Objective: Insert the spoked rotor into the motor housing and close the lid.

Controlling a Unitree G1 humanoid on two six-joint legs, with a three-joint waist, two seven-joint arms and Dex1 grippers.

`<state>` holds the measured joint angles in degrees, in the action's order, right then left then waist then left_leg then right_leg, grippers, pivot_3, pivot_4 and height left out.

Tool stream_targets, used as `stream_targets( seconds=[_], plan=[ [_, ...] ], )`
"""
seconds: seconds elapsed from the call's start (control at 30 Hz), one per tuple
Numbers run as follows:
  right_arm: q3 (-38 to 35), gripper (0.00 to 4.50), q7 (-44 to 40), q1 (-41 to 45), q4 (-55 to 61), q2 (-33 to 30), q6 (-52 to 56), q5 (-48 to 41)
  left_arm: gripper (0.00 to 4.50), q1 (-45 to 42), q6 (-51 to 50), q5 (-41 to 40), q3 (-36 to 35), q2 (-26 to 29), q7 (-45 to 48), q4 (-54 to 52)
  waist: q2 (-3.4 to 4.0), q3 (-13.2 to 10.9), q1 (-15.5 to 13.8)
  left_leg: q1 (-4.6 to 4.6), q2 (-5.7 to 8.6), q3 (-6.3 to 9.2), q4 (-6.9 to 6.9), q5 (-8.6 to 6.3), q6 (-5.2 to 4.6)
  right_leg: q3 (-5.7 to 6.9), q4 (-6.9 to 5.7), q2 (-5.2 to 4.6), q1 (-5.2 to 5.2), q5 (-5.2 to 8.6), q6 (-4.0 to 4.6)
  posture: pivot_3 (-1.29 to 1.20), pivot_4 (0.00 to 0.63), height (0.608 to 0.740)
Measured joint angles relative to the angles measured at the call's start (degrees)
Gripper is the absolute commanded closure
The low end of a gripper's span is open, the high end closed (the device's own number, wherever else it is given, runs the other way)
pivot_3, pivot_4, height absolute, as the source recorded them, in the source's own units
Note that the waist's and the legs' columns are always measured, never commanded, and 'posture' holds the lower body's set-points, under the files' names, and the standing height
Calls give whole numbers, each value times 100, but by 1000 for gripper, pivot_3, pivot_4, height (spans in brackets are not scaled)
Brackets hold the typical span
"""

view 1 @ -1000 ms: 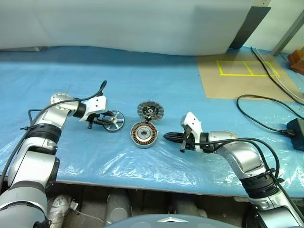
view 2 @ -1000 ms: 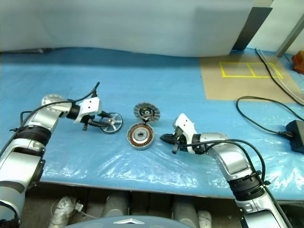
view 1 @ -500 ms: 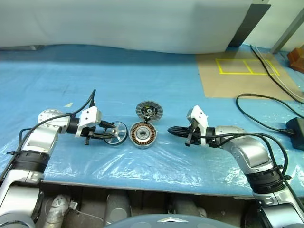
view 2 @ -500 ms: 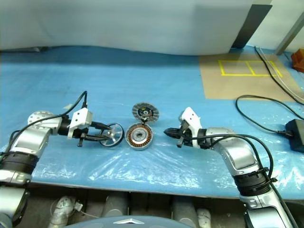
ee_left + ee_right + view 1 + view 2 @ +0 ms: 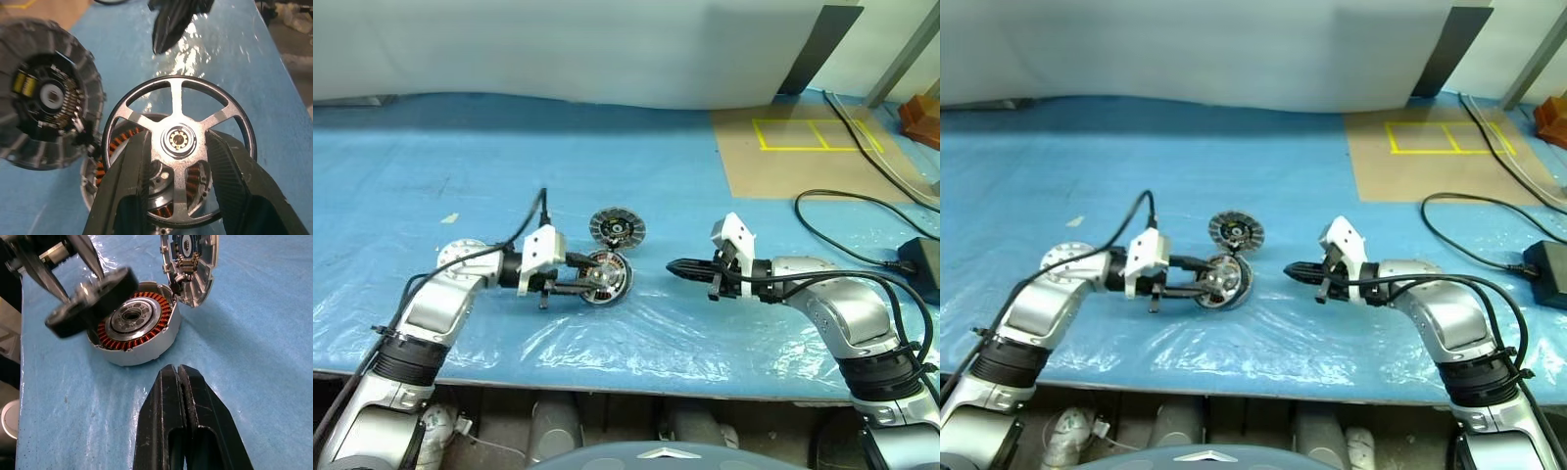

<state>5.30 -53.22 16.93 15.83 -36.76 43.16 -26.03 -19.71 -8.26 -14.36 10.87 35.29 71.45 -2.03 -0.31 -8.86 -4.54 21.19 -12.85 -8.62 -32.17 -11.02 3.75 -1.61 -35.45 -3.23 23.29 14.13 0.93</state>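
Having carried the spoked rotor point(image 5: 180, 147) sideways, the left gripper point(image 5: 594, 282) is now holding it pinched, tilted just above the motor housing point(image 5: 134, 330), ready for seating, while the right gripper point(image 5: 180, 377) is waiting closed and empty nearby.

The work surface is a table point(image 5: 431, 176) covered with blue plastic sheeting point(image 5: 636, 338) (glossy and wrinkled near the front edge). A brown cardboard panel point(image 5: 783, 166) lies at the far right, marked with yellow tape point(image 5: 808, 135). A black cable point(image 5: 862, 211) runs across it. A pale wall point(image 5: 558, 49) stands behind.
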Motion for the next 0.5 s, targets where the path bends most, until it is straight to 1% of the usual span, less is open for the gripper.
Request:
stream_targets(
  seconds=[0.2,0.43,0.5],
  plan=[
    [0,4500,-5,-4,6,-37,20,-5,2822,-274,211,165,66,-336,-229,416,0,0,-4,-1,5,0,-8,0,-1,0,-1,-7,-6,-1,-1,0,150,740],
    [-1,4500,85,-222,150,-40,105,-23,2822,-267,228,134,55,-313,-146,434,0,0,13,-3,3,1,-5,0,-1,0,-5,-5,-5,-1,-1,0,150,740],
    [-1,4500,93,-222,174,-63,105,-29,2822,-267,181,9,25,-320,-129,436,0,0,14,-3,3,1,-6,0,-1,1,-8,-6,-5,-1,-1,0,150,740]
  ],
)
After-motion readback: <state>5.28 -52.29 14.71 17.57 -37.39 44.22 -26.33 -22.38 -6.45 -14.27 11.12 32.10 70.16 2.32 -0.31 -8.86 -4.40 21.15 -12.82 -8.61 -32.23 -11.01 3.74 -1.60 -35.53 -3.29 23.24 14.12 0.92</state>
